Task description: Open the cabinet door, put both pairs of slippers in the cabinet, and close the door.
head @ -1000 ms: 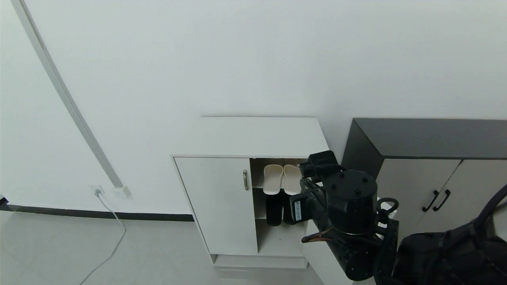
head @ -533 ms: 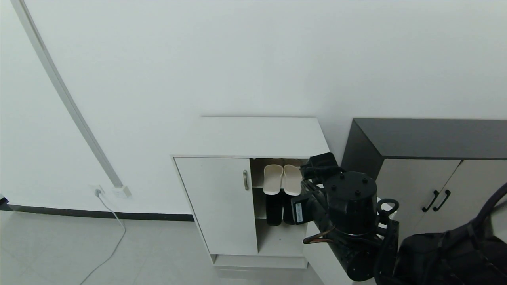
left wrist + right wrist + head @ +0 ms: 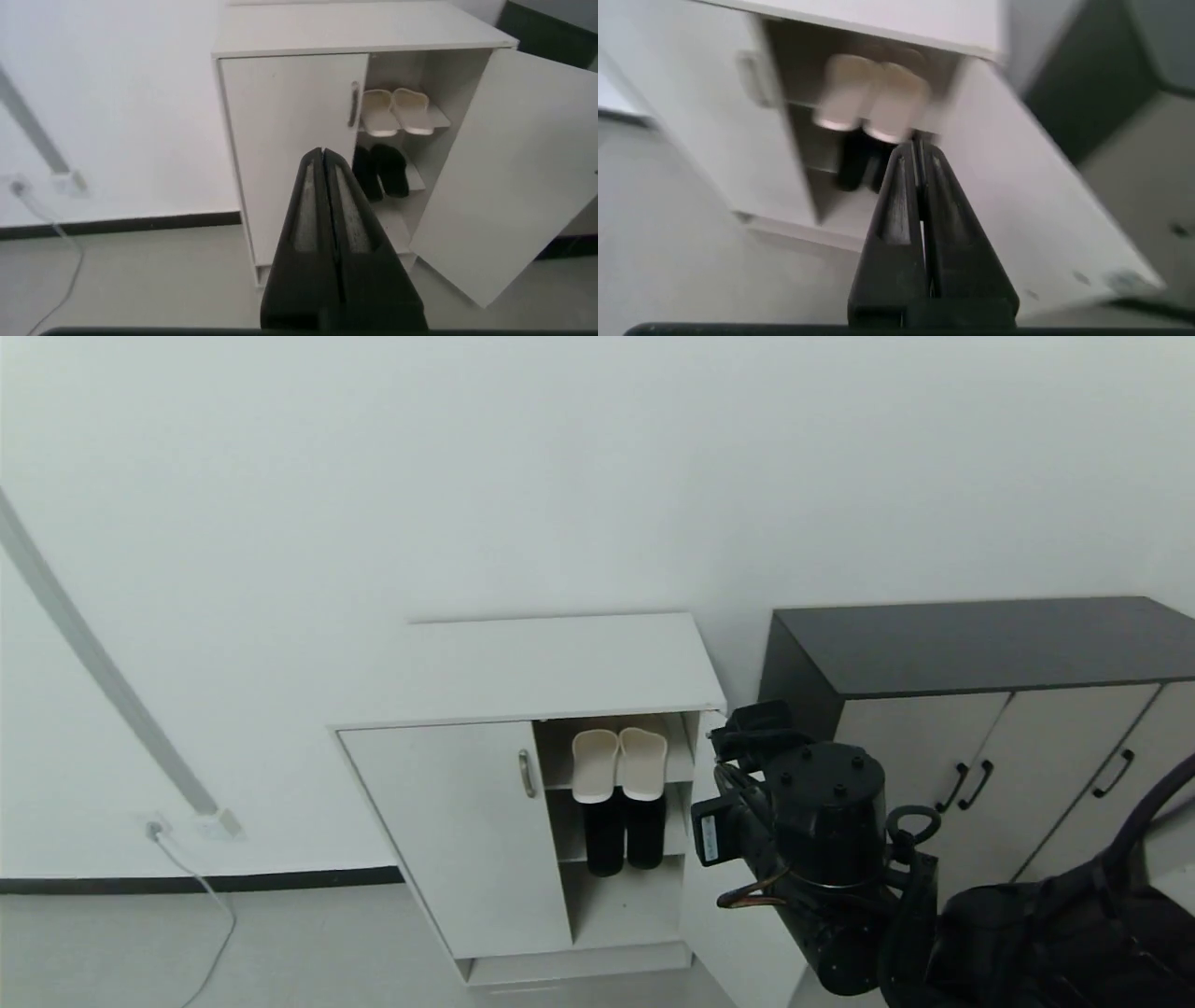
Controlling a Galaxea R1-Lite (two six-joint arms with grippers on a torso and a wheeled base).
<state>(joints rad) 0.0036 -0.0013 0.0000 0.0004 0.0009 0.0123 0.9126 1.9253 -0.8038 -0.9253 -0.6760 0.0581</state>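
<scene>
Already the 2 pairs sit inside the cabinet (image 3: 551, 663): white slippers (image 3: 618, 761) above, black slippers (image 3: 624, 835) beneath them. What remains, by my reading, is the door (image 3: 523, 168). It is hinged on the cabinet's right side and swung wide, with its free edge out toward the robot. The right claw (image 3: 922, 154), clenched on nothing, is just beside that door and looks to be on its inner side. A closing push needs the outer face, so the claw would have to go round. The left claw (image 3: 322, 154), also clenched empty, is well apart.
</scene>
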